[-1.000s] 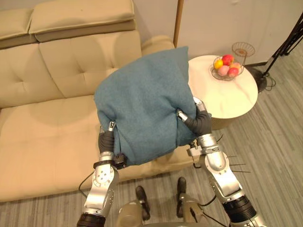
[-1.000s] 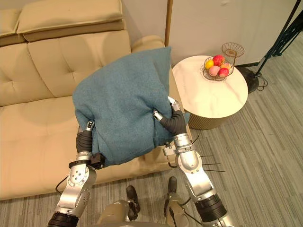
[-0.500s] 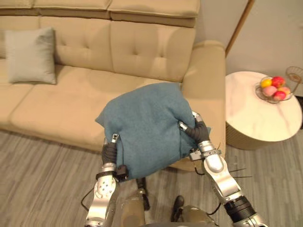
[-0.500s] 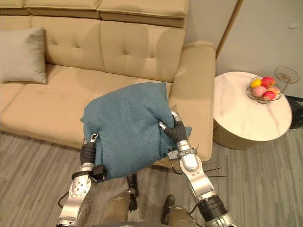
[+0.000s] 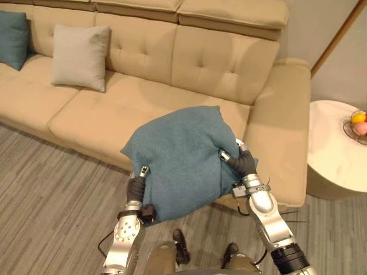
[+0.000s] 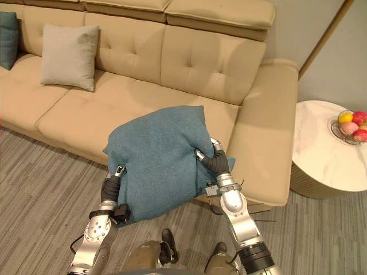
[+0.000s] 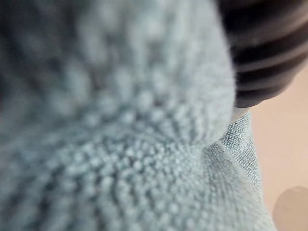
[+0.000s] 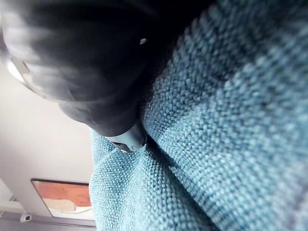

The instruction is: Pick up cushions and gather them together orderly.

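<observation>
Left hand (image 5: 136,184) and right hand (image 5: 242,163) are pressing against opposite sides of a large teal cushion (image 5: 180,157). It is hanging in the air between them, above the front edge of the sofa (image 5: 195,54) seat and the striped floor (image 5: 51,195), near the sofa's right armrest. Both hands are pressing deep into the fabric, and both are clenched on it. Farther back, 2 smaller cushions are leaning against the backrest toward the sofa's left end: a grey cushion (image 5: 79,57) and, apart from it at the far left, a second teal cushion (image 5: 12,31). Beside the right armrest, a round white table (image 5: 335,154) is carrying a bowl of fruit (image 5: 356,125).
</observation>
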`<state>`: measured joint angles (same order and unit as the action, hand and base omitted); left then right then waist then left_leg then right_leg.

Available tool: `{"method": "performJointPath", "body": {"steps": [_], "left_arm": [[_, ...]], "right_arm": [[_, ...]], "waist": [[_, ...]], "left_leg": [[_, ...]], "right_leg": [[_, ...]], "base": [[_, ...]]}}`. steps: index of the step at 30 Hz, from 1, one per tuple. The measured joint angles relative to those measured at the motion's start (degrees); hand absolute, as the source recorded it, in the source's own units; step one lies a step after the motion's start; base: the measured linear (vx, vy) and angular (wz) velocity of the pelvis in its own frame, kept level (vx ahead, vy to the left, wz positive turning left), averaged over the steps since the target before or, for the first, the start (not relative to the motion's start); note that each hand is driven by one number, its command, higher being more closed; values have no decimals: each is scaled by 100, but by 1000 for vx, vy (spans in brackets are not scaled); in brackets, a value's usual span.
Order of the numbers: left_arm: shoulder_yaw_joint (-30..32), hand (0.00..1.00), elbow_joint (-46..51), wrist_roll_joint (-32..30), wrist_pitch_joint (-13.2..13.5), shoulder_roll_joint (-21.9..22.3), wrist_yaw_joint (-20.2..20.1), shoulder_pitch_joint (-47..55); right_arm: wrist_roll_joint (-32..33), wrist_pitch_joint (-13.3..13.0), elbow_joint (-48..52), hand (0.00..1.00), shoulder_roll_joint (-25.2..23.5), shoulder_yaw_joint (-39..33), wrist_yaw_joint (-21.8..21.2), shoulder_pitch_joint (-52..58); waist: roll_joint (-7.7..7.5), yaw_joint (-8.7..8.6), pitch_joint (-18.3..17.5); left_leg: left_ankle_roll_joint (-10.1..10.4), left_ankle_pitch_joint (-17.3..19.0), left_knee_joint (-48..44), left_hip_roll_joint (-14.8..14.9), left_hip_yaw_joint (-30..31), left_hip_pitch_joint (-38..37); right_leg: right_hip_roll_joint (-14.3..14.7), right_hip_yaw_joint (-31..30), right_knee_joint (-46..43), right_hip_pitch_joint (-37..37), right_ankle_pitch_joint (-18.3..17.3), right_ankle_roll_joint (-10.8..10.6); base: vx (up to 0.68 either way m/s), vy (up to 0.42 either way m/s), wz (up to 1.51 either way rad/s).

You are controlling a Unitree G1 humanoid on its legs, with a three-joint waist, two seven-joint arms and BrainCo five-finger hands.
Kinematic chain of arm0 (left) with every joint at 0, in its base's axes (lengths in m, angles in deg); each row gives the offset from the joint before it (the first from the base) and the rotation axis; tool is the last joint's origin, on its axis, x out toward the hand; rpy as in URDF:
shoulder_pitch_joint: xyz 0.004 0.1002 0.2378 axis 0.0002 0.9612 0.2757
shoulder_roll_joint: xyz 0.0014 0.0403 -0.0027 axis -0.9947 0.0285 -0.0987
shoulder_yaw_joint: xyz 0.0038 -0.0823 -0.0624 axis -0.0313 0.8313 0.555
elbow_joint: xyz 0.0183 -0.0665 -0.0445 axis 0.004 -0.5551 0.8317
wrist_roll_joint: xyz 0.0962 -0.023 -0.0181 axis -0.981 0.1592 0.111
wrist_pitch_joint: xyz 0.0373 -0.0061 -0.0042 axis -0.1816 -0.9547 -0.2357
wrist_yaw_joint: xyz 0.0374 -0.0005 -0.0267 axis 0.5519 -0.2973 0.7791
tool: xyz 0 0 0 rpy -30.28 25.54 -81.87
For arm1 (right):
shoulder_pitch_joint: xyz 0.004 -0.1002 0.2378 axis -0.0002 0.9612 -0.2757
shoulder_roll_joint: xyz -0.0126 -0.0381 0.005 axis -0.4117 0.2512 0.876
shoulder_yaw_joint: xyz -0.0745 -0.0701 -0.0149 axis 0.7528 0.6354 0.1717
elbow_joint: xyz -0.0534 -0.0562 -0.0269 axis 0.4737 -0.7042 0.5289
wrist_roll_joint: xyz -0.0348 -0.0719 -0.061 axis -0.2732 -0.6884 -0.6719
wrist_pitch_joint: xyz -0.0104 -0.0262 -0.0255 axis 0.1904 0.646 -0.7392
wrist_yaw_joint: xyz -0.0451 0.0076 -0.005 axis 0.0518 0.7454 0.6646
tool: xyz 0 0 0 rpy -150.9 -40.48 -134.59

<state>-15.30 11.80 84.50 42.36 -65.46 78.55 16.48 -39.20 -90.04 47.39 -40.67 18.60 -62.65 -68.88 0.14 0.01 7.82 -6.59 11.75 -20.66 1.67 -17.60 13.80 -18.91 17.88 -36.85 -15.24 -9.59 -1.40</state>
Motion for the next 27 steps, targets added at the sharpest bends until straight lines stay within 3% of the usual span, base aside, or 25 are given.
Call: {"method": "performJointPath", "body": {"steps": [3, 5, 6, 8, 9, 11, 12, 13, 15, 16, 17, 18, 20, 22, 26, 27], "left_arm": [[-13, 100, 2, 2, -1, -74, 1, 0], [-38, 100, -7, 3, -1, -78, 1, -38], [-75, 100, -18, 6, -2, -91, 2, -60], [-186, 100, -47, -1, -3, -101, -2, -57], [-220, 100, -50, -11, 3, -104, -21, -62], [-237, 100, -169, -12, 1, 61, -97, -100], [-244, 100, -208, -8, -3, 94, -120, -127], [-245, 100, -373, -6, -20, 147, -169, -221], [-351, 100, -527, 3, -59, 137, -221, -277], [-389, 100, -533, -13, -57, 179, -254, -476], [-392, 100, -531, -13, -57, 226, -254, -454], [-394, 100, -541, -14, -55, 230, -255, -456], [-391, 100, -608, -14, -76, 128, -253, -544], [-379, 100, -611, -15, -83, 90, -242, -495], [-311, 100, -480, -46, -52, 8, -229, -265], [-281, 100, -477, -121, -55, -27, -227, -262]], "right_arm": [[-1, 1, -4, 100, -20, 2, -19, 16], [3, 1, -4, 100, -11, -30, -19, 31], [8, 1, -3, 100, 0, -56, -18, 67], [49, -1, 34, 100, 42, -126, -18, 286], [58, -1, 53, 100, 37, -187, -25, 426], [62, 4, 47, 100, 116, -308, -88, 440], [62, 7, 46, 100, 141, -340, -96, 463], [63, 19, 49, 100, 218, -355, -96, 513], [101, 26, 101, 100, 250, -435, -96, 585], [110, 24, 289, 100, 211, -669, -94, 611], [109, 24, 291, 100, 215, -665, -103, 622], [108, 17, 294, 100, 262, -666, -115, 618], [108, 28, 287, 100, 51, -694, -106, 733], [105, 31, 281, 100, -102, -692, -112, 779], [102, 31, 112, 100, -199, -550, -140, 639], [100, 32, -5, 100, -225, -530, -134, 584]], "waist": [[-15, -57, -9], [-14, -137, -8], [-22, -196, -13], [-81, -314, -121], [-175, -354, -226], [106, -407, -246], [148, -396, -248], [165, -381, -237], [154, -307, -234], [155, -207, -235], [265, -201, -260], [468, -199, -279], [193, -313, -284], [73, -297, -290], [81, -212, -294], [63, -215, -302]], "left_leg": [[-101, 146, 16, -8, 241, -290], [22, 215, 122, -98, 369, -562], [73, 226, 185, -155, 414, -704], [257, 349, 221, -306, 499, -989], [437, 453, 113, -370, 517, -1044], [683, 557, -539, -27, 487, -794], [828, 472, -1086, 177, 315, -593], [1139, 140, -1998, 486, 78, -314], [1018, 258, -2760, 893, -240, -82], [947, 322, -1274, 927, 381, 462], [1184, -183, -216, 941, 683, 284], [1314, -1078, 312, 1131, 900, 190], [1222, -1010, 332, 831, 759, 85], [1219, -1005, 355, 627, 765, -19], [1197, -692, 566, 660, 358, -285], [1239, -663, 631, 747, 96, -321]], "right_leg": [[331, -60, -34, -312, -335, -109], [583, -66, 402, -661, -292, -131], [690, -93, 760, -763, -183, -180], [833, -226, 1037, -721, 293, -6], [927, -211, 1238, -576, 556, 263], [1091, -21, 1345, -369, 508, 359], [1187, 35, 1489, -224, 465, 390], [1300, 35, 1784, 117, 464, 392], [1385, -103, 2177, 615, 461, 396], [1182, -937, 2512, 905, 461, 181], [1234, -1071, 2475, 903, 457, 19], [1377, -1209, 2459, 963, 283, -305], [1053, -1350, 2388, 836, 271, -340], [908, -1671, 2522, 830, 408, -541], [1000, -2450, 2985, 663, 719, -624], [1076, -2654, 3078, 501, 876, -508]], "base": [[251, 18, 45], [289, 10, 43], [313, -5, 59], [443, -65, 72], [462, -111, 58], [444, -115, 34], [422, -102, 11], [413, -89, -5], [566, 75, -81], [610, 274, -181], [595, 514, -207], [196, 340, -92], [159, 284, -44], [83, 218, -50], [-12, 83, -100], [-86, 35, -135]]}}
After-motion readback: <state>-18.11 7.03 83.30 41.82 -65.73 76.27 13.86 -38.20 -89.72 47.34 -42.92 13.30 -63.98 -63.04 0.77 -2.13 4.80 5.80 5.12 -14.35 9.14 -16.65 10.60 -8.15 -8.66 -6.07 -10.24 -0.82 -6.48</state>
